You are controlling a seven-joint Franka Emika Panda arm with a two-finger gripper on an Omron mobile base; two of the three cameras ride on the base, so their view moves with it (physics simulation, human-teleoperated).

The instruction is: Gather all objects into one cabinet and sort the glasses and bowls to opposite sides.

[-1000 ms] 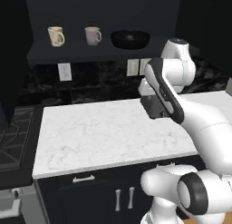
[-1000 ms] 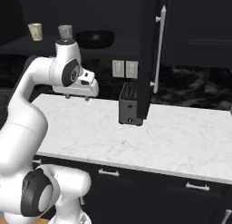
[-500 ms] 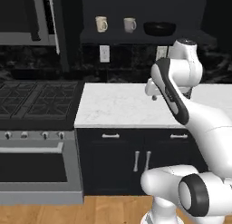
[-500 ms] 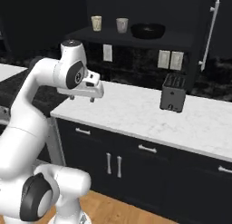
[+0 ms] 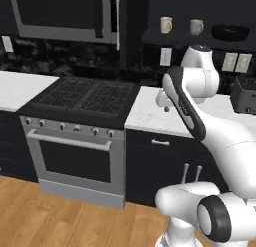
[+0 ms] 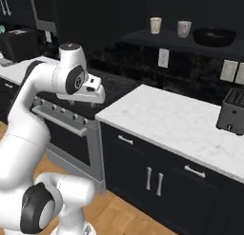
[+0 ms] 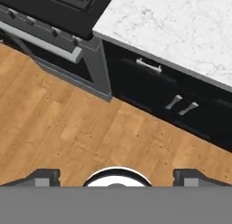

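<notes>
A cream mug, a pale grey mug and the wide black bowl stand in a row on a dark wall shelf, bowl at the right end. Left of the shelf is a black door with a silver bar handle. The tan tumbler is the cream mug. My gripper hangs open and empty in front of the counter's left end, pointing down at the wooden floor, far below the shelf.
A marble counter carries a black toaster at its right. A gas stove with oven stands left of it under a microwave. Dark base cabinets sit below the counter.
The whole picture has shifted: the base has driven back and left, bringing the stove, microwave and floor into view. The arm keeps much the same pose and the gripper stays open.
</notes>
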